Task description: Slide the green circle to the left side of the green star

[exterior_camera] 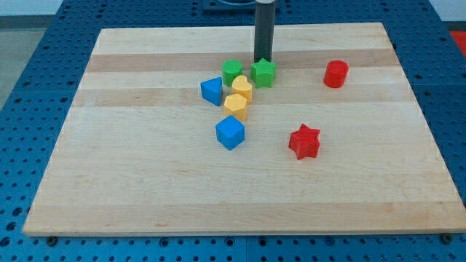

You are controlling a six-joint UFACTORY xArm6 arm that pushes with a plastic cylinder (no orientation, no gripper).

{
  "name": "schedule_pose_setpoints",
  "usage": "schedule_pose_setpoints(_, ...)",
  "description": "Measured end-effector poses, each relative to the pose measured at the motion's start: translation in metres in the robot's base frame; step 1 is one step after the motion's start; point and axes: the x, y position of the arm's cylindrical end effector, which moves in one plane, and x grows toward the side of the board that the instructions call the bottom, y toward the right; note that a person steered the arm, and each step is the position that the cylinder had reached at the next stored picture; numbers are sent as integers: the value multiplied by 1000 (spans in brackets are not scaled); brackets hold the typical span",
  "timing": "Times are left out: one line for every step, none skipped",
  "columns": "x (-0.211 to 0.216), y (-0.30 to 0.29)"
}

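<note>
Board [145, 196]: a pale wooden board is lying on a blue perforated table [22, 145].
Blue triangular block [212, 90]: sitting leftmost in the cluster, just left of the yellow blocks.
Blue cube [230, 132]: sitting below the cluster, near the lower yellow block.
Green circle [232, 71]: sitting just left of the green star, a narrow gap showing between them.
Yellow blocks: the upper one [242, 89] is touching the lower one [236, 106], directly below the green circle.
My tip [262, 60]: standing at the green star's top edge; it is a bare rod, grasping nothing.
Green star [263, 73]: sitting just below my tip.
Red star [304, 142]: lying well apart, toward the view's lower right.
Red cylinder [336, 73]: standing alone at the view's right.
</note>
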Motion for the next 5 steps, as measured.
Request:
schedule_pose_setpoints(0,0)
schedule_pose_setpoints(0,1)
schedule_pose_setpoints(0,2)
schedule_pose_setpoints(3,3)
schedule_pose_setpoints(8,3)
